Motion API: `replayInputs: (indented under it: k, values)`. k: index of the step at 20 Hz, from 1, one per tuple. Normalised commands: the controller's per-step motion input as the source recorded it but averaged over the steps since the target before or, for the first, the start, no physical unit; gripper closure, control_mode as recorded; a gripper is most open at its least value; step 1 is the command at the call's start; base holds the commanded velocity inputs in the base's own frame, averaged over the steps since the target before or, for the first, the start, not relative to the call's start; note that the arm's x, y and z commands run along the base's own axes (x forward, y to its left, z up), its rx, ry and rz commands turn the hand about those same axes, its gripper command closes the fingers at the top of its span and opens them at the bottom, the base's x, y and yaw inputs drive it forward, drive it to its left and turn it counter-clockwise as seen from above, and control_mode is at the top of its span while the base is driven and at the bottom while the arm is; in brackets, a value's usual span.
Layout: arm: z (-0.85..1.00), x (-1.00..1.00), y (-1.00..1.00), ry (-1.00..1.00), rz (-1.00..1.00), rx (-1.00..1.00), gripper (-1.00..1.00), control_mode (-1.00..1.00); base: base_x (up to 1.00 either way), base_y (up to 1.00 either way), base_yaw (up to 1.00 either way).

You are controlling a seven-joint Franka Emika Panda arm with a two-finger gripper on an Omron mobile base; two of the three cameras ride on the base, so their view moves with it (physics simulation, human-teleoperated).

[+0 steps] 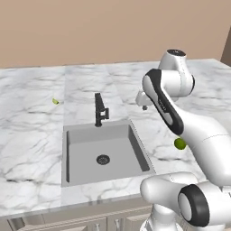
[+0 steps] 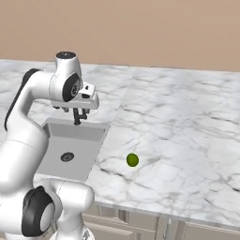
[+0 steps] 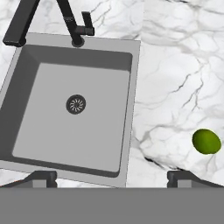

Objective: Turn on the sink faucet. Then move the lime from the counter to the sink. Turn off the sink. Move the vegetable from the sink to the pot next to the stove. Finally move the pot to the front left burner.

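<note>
The black sink faucet (image 1: pixel 100 110) (image 3: pixel 74 26) stands upright at the back of the grey sink (image 1: pixel 85 146) (image 2: pixel 82 133) (image 3: pixel 92 135); I see no water running. The lime (image 1: pixel 180 143) (image 2: pixel 132 160) (image 3: pixel 206 141) lies on the white marble counter (image 1: pixel 27 135) to the right of the basin. My gripper (image 1: pixel 144 105) (image 2: pixel 76 111) (image 3: pixel 113 177) hangs open and empty, high above the sink's right rim and pointing down, with the lime off to its right. The pot and the stove are out of view.
A tiny yellow-green speck (image 1: pixel 55 101) lies on the counter at the back left of the sink. A beige wall (image 1: pixel 90 31) closes off the back of the counter. Marble stretches wide to the right of the lime (image 2: pixel 187 126).
</note>
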Motion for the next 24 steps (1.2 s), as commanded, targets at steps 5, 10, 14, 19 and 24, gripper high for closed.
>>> replayInputs:
  k: [5,10,14,19,24]
  values:
    - [-0.15,0.19,0.04,-0.09,0.08,0.02,-1.00,-1.00,0.00,0.00,0.00]
    - [-0.31,0.00,0.02,-0.01,0.07,0.00,-1.00,-1.00,0.00,0.00,0.00]
    - [-0.29,0.18,0.18,-0.03,0.02,0.09,-1.00,-1.00,0.00,0.00,0.00]
    - [-0.27,0.35,0.08,-0.12,0.08,0.14,-1.00,-1.00,0.00,0.00,0.00]
    - [-0.25,0.39,0.06,-0.17,0.13,0.12,-1.00,-1.00,0.00,0.00,0.00]
